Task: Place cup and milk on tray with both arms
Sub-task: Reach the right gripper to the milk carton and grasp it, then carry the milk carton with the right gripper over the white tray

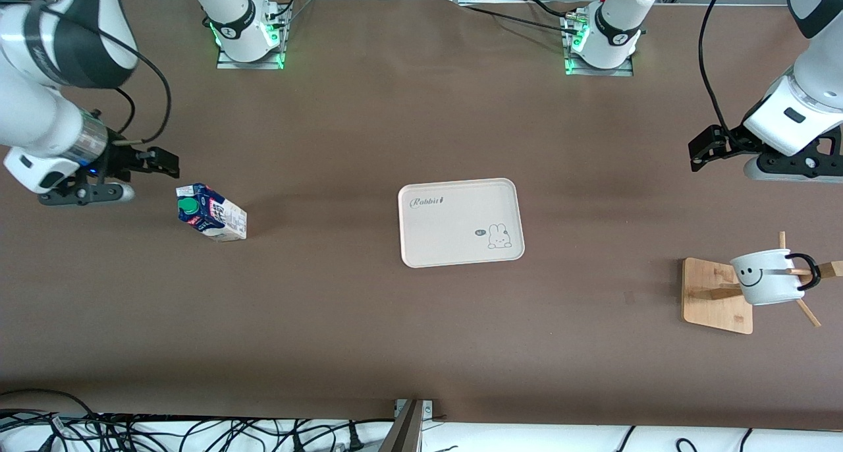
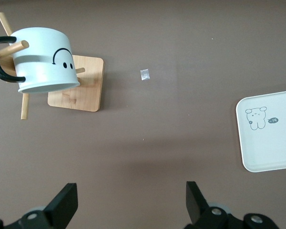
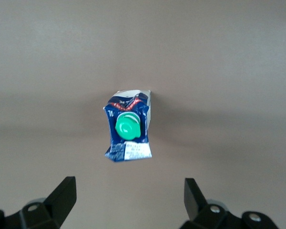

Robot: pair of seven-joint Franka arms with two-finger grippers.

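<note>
The milk [image 1: 212, 213] stands on the table toward the right arm's end, green cap up. It also shows in the right wrist view [image 3: 128, 128]. My right gripper [image 1: 163, 162] is open and empty in the air beside the milk; its own view shows it [image 3: 128, 198] apart from the carton. The cup [image 1: 767, 277] hangs by its black handle on a wooden rack's peg toward the left arm's end, and shows in the left wrist view [image 2: 45, 59]. My left gripper [image 1: 703, 150] is open and empty above the table [image 2: 131, 202], apart from the cup. The tray [image 1: 461, 223] lies empty mid-table [image 2: 271, 131].
The wooden rack [image 1: 714, 297] has a square base and slanting pegs [image 2: 81, 90]. A small scrap of tape [image 2: 145, 75] lies on the table between rack and tray. Cables [image 1: 197, 432] run along the table's edge nearest the front camera.
</note>
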